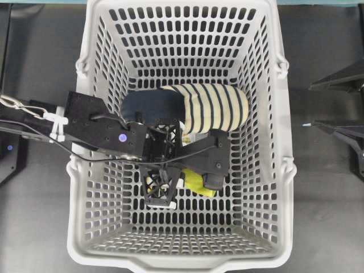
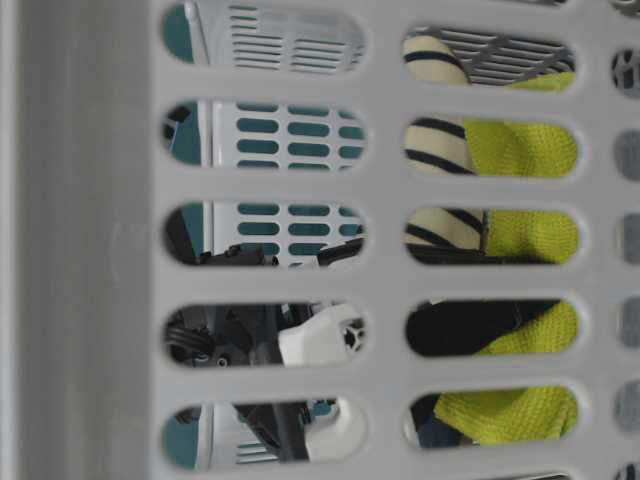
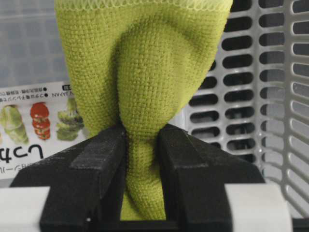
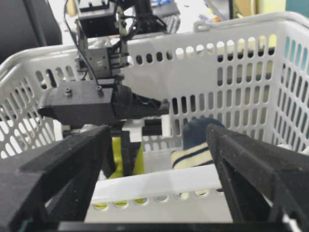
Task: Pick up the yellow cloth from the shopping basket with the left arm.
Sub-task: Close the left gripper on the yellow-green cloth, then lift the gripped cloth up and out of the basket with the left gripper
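Note:
The yellow cloth (image 3: 145, 72) is pinched between the two black fingers of my left gripper (image 3: 143, 140), which is shut on it inside the shopping basket (image 1: 284, 170). The cloth bunches at the jaws and fans out beyond them. In the overhead view the left gripper (image 1: 190, 182) points down into the basket's middle, with a bit of the cloth (image 1: 199, 183) showing beside it. In the right wrist view the cloth (image 4: 116, 162) hangs under the left gripper (image 4: 128, 145). My right gripper (image 4: 157, 159) is open and empty outside the basket's rim (image 4: 159, 183).
A cream-and-navy striped slipper (image 1: 210, 108) lies in the basket just beyond the left gripper. A printed package with vegetable pictures (image 3: 38, 121) lies on the basket floor by the cloth. The perforated basket walls (image 3: 260, 96) stand close around. The right gripper (image 1: 311, 106) sits off the basket's right side.

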`<action>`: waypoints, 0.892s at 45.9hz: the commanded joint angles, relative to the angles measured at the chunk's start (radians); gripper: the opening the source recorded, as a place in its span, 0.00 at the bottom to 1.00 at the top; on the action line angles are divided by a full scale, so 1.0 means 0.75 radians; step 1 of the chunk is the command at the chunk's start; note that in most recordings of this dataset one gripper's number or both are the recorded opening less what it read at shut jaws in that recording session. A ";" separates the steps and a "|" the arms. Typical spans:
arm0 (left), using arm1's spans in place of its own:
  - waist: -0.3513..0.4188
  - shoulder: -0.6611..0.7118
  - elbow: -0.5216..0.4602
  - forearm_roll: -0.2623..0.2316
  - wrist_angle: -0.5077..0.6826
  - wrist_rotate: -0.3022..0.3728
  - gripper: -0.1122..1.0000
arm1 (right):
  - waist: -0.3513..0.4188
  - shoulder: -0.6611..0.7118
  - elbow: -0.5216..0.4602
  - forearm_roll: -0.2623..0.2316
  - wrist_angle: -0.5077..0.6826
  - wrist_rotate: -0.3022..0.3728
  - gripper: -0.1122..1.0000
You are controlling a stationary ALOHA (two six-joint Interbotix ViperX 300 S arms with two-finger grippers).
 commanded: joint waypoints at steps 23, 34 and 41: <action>-0.004 -0.149 -0.505 0.004 0.460 0.012 0.26 | -0.004 0.002 -0.020 0.008 -0.004 0.002 0.79; -0.004 -0.123 -0.822 0.004 0.738 0.027 0.26 | -0.004 -0.002 -0.014 0.008 -0.004 0.002 0.79; 0.004 -0.072 -0.924 0.004 0.859 0.029 0.26 | -0.004 -0.004 -0.014 0.008 -0.004 0.002 0.79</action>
